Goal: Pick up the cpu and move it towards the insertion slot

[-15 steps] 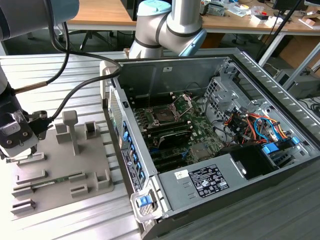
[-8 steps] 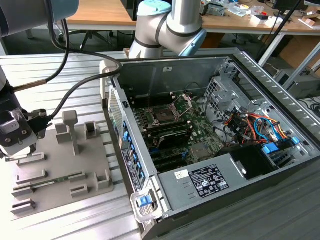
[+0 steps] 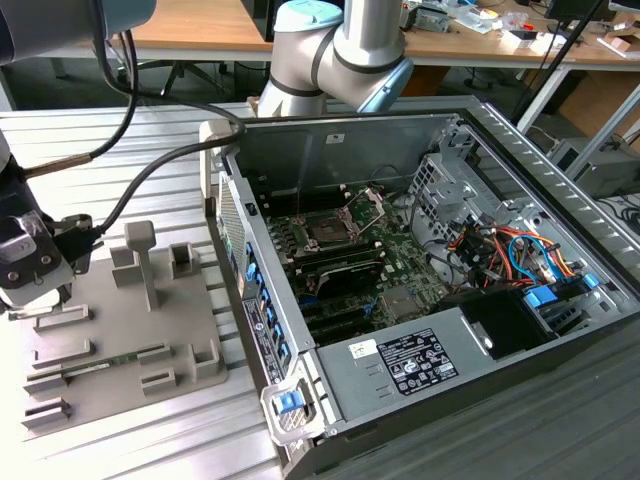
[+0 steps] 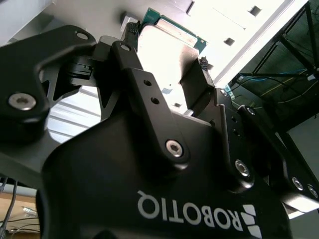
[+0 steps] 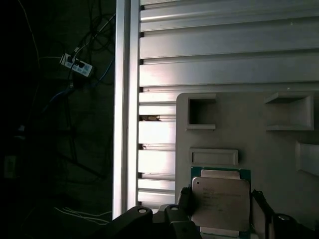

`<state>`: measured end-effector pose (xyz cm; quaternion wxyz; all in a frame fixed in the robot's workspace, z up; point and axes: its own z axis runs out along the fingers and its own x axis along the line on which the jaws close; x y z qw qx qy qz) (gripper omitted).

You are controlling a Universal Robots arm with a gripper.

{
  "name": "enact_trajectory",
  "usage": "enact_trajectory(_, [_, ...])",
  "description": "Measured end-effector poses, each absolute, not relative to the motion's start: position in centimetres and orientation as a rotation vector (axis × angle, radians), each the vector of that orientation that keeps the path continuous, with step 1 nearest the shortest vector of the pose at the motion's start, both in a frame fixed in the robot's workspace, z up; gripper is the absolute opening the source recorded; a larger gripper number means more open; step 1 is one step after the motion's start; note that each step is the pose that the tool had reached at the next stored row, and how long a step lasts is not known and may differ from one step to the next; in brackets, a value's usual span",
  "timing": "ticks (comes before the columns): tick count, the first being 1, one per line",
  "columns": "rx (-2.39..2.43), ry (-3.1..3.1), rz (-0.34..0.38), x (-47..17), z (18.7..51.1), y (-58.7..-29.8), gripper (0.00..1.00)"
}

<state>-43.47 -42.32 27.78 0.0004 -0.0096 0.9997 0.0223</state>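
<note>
The gripper [image 3: 38, 295] hung low over the gray tray [image 3: 120, 330]. The tray lay on the table [image 3: 150, 130], by the table's edge on the exterior view's left.

The two black fingers [image 5: 185, 200] were pinching the cpu [image 5: 221, 201], one finger on each of two opposite sides. In the first wrist view the cpu's silver top faced the camera, with a thin green rim around it. It was just inside the tray's edge, the one that ran along the table's edge. A small shallow pocket [image 5: 214, 157] in the tray was just beside it. I could not tell if the cpu was touching the tray or was a little above it.

In the second wrist view the cpu [image 4: 162, 47] showed again, bright and flat, between the two finger pads [image 4: 202, 67].

The open case [image 3: 330, 150] stood on the table beside the tray, on the exterior view's right. The slot [image 3: 328, 232] was inside it, on the green board [image 3: 400, 255], well apart from the gripper and the cpu. It was dark and square with a silver frame. Its silver plate [image 3: 373, 203] stood tipped up at one side of it.

The arm [image 3: 340, 50] rose behind the case. Black cables [image 3: 120, 110] ran through the air to the gripper.
</note>
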Motion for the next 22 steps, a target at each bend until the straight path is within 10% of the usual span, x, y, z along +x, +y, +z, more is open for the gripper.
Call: enact_trajectory(22, [-0.03,3.14,0.07,-43.5,29.7,-42.3,0.55])
